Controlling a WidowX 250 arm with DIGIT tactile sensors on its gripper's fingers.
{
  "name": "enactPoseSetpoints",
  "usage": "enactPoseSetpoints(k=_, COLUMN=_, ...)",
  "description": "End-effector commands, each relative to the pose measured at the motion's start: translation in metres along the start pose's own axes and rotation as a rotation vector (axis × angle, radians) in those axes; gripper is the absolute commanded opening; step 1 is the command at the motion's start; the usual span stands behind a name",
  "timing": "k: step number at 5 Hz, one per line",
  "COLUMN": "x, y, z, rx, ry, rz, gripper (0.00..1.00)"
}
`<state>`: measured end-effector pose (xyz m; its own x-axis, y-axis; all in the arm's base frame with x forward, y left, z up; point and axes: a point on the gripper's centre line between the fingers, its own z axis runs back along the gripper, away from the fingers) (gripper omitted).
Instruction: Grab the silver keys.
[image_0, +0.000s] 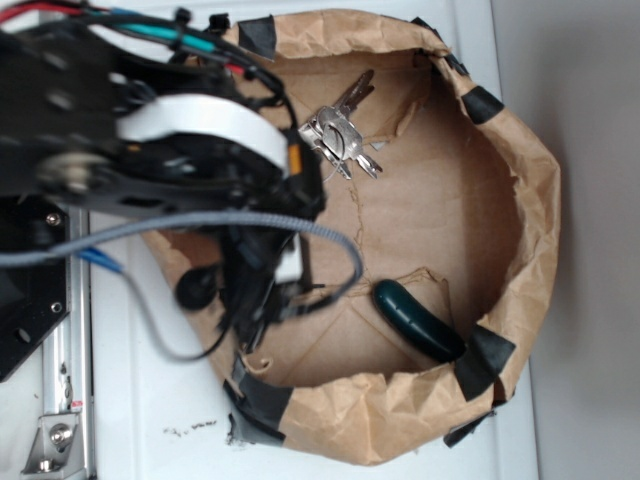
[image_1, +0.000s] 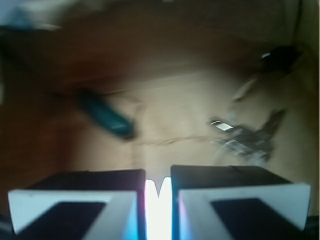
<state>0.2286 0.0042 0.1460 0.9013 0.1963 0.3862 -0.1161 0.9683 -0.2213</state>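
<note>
The two fingers (image_1: 75, 200) of the gripper (image_1: 159, 195) sit almost pressed together in the wrist view, with only a thin bright slit between their dark pads, and nothing is caught between them. From where I stand, the black robot arm (image_0: 120, 130) with its white band reaches in over the left rim of a shallow brown paper basin (image_0: 540, 230), its crumpled walls patched with strips of black tape. The gripper itself is lost among cables in the exterior view, near the basin's left wall. The silver keys (image_0: 340, 135) lie flat on the paper floor close to the basin's far rim, towards its upper left part, a small shiny bunch fanned out on a ring, just beside the arm but not touched by it. In the wrist view the keys (image_1: 245, 137) show as a blurred grey cluster ahead and to the right of the fingers, well apart from them. A dark green smooth toy (image_0: 415, 320) rests against the basin's lower right wall, away from the keys. By my judgement the task is barely begun: the keys are untouched, and the fingers would need to spread, travel over the bunch, come down and close before anything is grabbed.
</note>
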Motion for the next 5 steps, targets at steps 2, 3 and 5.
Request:
enactPoseSetpoints(k=2, x=0.034, y=0.004, z=0.036, rx=0.086, ry=0.018, rz=0.026, gripper=0.00)
enactPoseSetpoints(k=3, x=0.034, y=0.022, z=0.028, rx=0.120, ry=-0.037, rz=-0.005, gripper=1.00)
enactPoseSetpoints(k=5, x=0.025, y=0.073, z=-0.007, rx=0.201, ry=-0.048, rz=-0.068, gripper=1.00)
